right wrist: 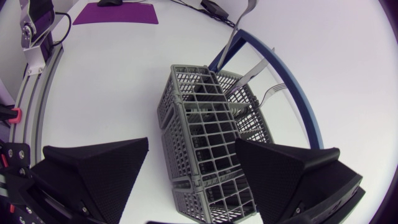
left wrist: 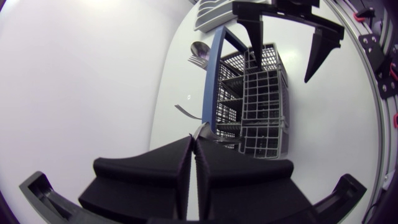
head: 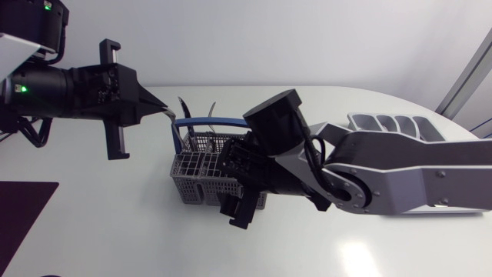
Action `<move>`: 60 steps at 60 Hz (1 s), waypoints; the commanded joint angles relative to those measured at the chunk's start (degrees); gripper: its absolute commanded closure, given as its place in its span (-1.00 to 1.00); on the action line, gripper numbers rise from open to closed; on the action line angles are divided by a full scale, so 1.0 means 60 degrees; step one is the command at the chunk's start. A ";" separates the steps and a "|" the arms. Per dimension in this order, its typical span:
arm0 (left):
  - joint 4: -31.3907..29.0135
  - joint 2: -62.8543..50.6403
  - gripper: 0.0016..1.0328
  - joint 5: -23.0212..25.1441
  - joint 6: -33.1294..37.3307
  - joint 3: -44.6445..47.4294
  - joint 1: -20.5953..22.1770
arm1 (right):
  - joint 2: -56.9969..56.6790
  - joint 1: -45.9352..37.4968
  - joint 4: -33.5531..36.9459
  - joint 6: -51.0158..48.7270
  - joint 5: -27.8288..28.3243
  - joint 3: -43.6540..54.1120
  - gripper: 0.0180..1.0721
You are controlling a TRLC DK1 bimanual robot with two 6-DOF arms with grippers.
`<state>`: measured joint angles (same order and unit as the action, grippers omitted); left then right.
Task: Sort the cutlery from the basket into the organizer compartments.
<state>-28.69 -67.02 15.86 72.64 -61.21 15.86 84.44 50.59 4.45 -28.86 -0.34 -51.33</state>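
Note:
The grey wire basket (head: 201, 168) with a blue hoop handle (head: 207, 121) stands mid-table. Several silver cutlery pieces lean out of its far side, among them a fork (right wrist: 274, 93) and a spoon (left wrist: 199, 48). My left gripper (head: 160, 108) is at the basket's left end, shut on the upper end of a silver cutlery piece (left wrist: 203, 129). Which kind of piece it is I cannot tell. My right gripper (right wrist: 193, 146) hangs open just above the basket (right wrist: 202, 134), its fingers (right wrist: 93, 174) wide to either side. The grey organizer (head: 392, 125) lies at the back right, partly hidden by my right arm.
A dark purple mat (head: 23, 211) lies at the table's front left edge. My right arm (head: 400, 173) spans the right half of the table. Bare white tabletop lies in front of the basket and to its left.

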 commanded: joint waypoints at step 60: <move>-0.1518 -0.0548 0.94 -0.0490 -1.1990 -0.1620 0.1678 | -0.0597 0.1076 -0.2895 -0.0273 -0.3723 -0.0102 -0.75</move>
<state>-37.67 -68.99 11.97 5.13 -70.94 26.06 79.33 56.58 -11.00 -29.17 -21.26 -51.27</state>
